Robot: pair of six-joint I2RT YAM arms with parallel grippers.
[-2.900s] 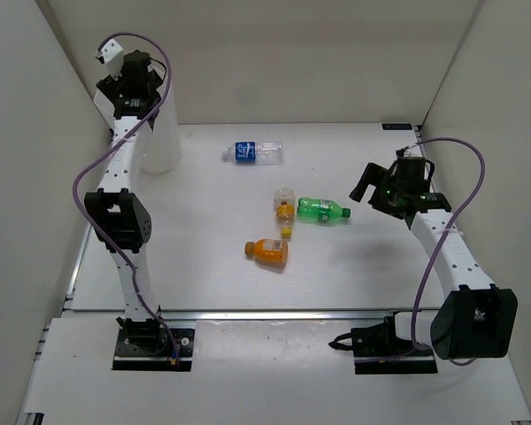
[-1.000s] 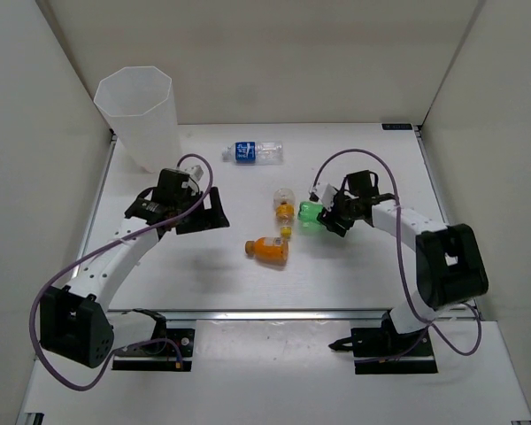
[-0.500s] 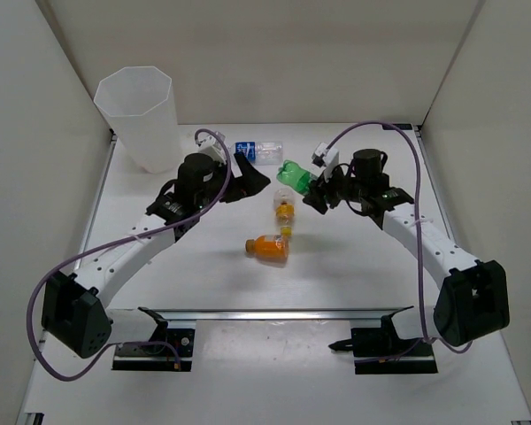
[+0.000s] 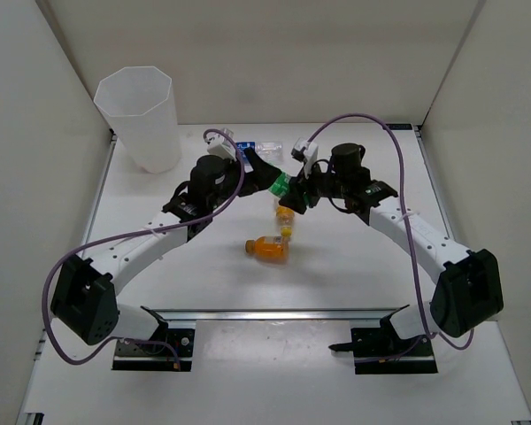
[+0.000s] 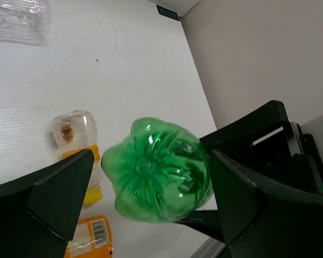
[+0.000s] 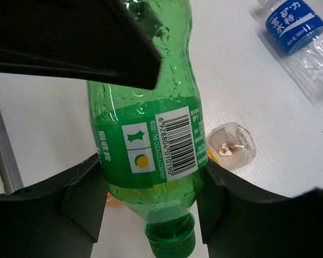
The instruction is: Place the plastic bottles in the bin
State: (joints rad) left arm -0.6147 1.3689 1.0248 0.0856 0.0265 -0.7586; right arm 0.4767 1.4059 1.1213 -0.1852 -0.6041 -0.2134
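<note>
Handover looks the step in hand: the right gripper (image 6: 148, 204) clamps the green bottle (image 6: 151, 107) aloft over mid-table, its base inside the left gripper (image 5: 151, 188), spread wide, which must next close before carrying it to the far-left bin (image 4: 155, 133).

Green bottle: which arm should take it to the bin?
Left. The left end effector, open, straddles the bottle, and the bin stands on its side; the right end effector only grips it.
</note>
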